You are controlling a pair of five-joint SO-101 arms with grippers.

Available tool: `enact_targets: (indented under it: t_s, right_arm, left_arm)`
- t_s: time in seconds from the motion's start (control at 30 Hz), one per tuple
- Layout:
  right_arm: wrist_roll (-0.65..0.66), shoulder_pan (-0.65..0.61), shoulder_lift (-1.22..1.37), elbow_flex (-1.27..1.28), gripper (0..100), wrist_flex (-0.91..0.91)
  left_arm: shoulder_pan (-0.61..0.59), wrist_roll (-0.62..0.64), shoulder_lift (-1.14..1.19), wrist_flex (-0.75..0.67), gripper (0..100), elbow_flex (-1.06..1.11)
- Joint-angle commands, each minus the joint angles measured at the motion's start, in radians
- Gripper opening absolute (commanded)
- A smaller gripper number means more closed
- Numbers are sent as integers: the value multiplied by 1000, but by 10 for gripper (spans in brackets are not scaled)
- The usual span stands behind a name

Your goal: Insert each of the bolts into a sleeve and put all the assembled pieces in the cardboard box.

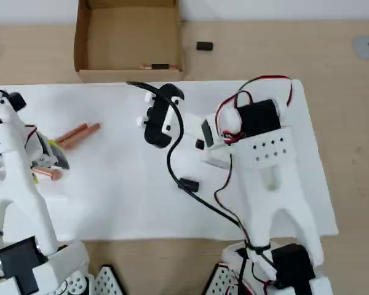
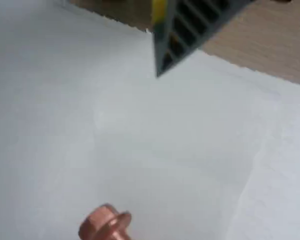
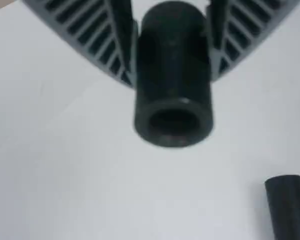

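Brown cardboard box (image 1: pixel 81 43), twelve o'clock: one sleeved bolt (image 1: pixel 155 66) inside; three bare copper bolts (image 1: pixel 79 134) outstanding, nine o'clock. Right hand (image 3: pixel 172 70) clasps black tubular sleeve (image 3: pixel 172 115); left hand (image 1: pixel 49 161) state unreadable.

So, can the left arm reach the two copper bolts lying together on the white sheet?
Probably yes. The two bolts lie in the open on the sheet, close beside the left arm, with nothing between. The right gripper, holding a sleeve, is not in the way.
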Motion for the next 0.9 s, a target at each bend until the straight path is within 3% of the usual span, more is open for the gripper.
enact_targets:
  t_s: [0.0, 0.4, 0.63, 0.87]
  right_arm:
    - [-11, -7, -36, 1, 12, -3]
    - [-26, -10, -35, 2, 12, 6]
    - [-26, -10, -35, 2, 12, 18]
    - [-38, -10, -35, 4, 12, 20]
  left_arm:
    - [2, -126, -2, 25, 250, -2]
    - [-87, -640, 143, -58, 250, 64]
    - [-104, -812, 139, -216, 251, 97]
    - [-109, -984, 137, -229, 290, 55]
